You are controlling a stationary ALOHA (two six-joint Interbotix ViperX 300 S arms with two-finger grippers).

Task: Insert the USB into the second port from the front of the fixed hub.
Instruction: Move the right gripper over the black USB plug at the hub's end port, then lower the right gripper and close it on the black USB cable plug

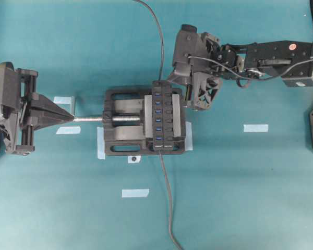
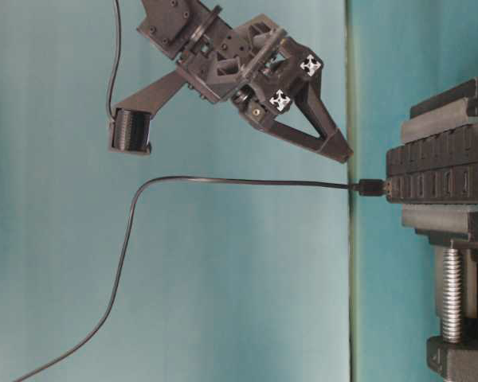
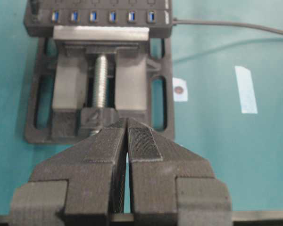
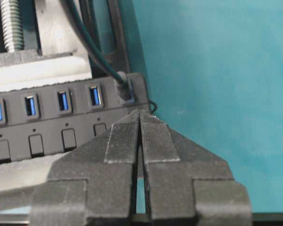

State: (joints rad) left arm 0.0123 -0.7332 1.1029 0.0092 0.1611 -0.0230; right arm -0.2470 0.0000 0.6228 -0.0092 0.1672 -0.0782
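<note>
- Overhead: the hub [image 1: 163, 115], a long rigid black bar, sits clamped in a vise [image 1: 126, 121] on the table [image 1: 240, 198]; the left hand [image 1: 62, 115] is closed and empty.
- Table-level: the USB [image 2: 372, 188] sits plugged into the hub's end; its thin cable [image 2: 223, 181] looks light and floppy.
- Right wrist: the right hand [image 4: 140, 115] is closed, empty, just beside the plug; grip the stiff plug body, not the cable.

Overhead straight down, table-level sideways, wrist views close on hub [image 1: 162, 115]

The hub [image 4: 61, 127] looks like smooth matt black plastic, the vise [image 3: 66, 94] rougher matt metal with a shiny metal screw [image 3: 101, 80], the table [image 1: 240, 198] matt teal.
</note>
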